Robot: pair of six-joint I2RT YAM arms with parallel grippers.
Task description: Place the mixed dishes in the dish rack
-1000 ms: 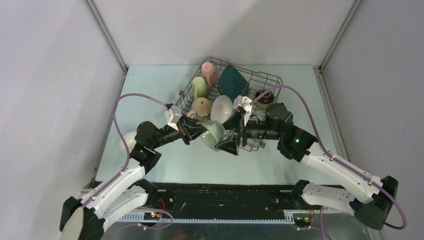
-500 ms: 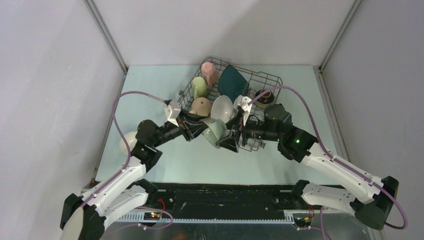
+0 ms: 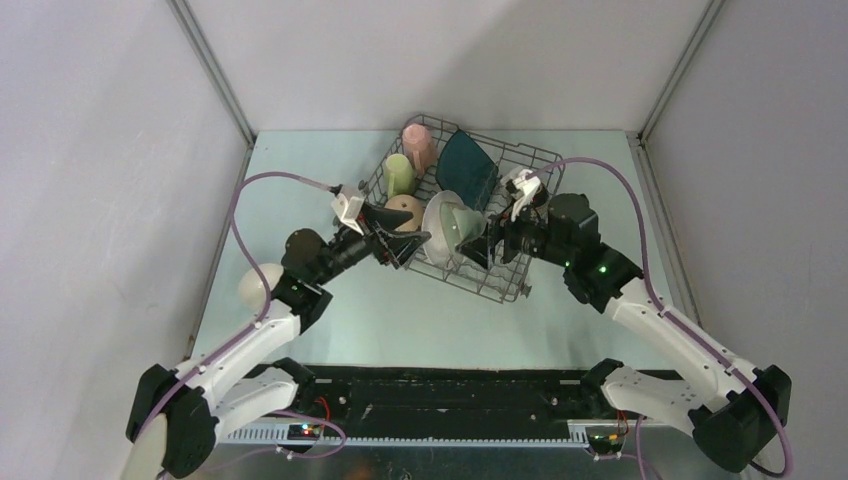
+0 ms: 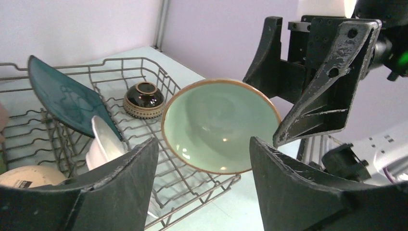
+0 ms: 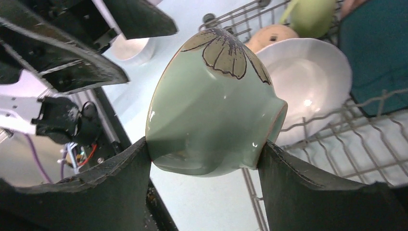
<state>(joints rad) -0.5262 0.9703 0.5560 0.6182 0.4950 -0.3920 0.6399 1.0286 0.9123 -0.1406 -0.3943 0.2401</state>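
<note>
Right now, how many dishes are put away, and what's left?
Six sit in the dish rack: pink mug, green mug, tan mug, teal plate, white plate, brown bowl. The right gripper holds the pale green bowl above the rack. The white bowl sits on the table.

Mugs (image 3: 417, 140) (image 3: 399, 172) (image 3: 404, 209) x3, bowls (image 4: 221, 126) (image 4: 144, 99) (image 3: 257, 287) x3, plates (image 3: 465, 165) (image 5: 308, 82) x2, rack (image 3: 497, 283) x1.

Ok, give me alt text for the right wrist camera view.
The right end effector grips a pale green bowl with a flower design between its fingers, by the edge of the dish rack. A white plate sits in the rack behind it.
</note>
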